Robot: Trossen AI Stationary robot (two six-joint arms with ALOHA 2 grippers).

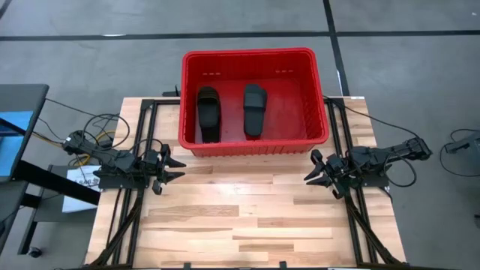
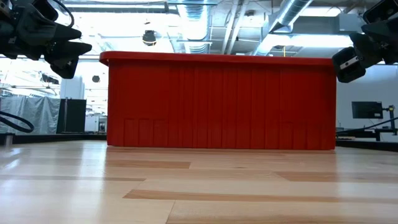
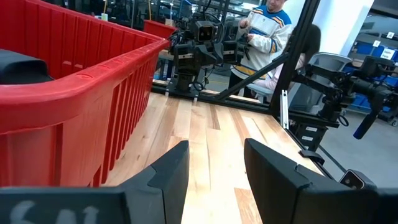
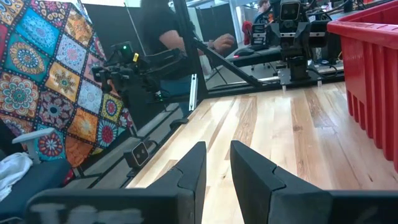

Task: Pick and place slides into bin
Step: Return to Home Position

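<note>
Left hand [image 1: 175, 169], right hand [image 1: 313, 172]: fingers apart, at opposite tabletop [image 1: 247, 225] edges; two matte black slides [image 1: 208, 114] inside the red plastic bin [image 1: 255, 146]

Two matte black arms [image 1: 112, 161], angular housings. Left gripper [image 1: 178, 169], right gripper [image 1: 310, 172]: blunt wedge fingers [image 3: 171, 174]. Thin black cables [image 1: 100, 118] at bases.

Grey concrete floor [image 1: 90, 67], silver ducts [image 2: 287, 15] under a bright ceiling, colourful patterned quilt [image 4: 43, 81]
</note>
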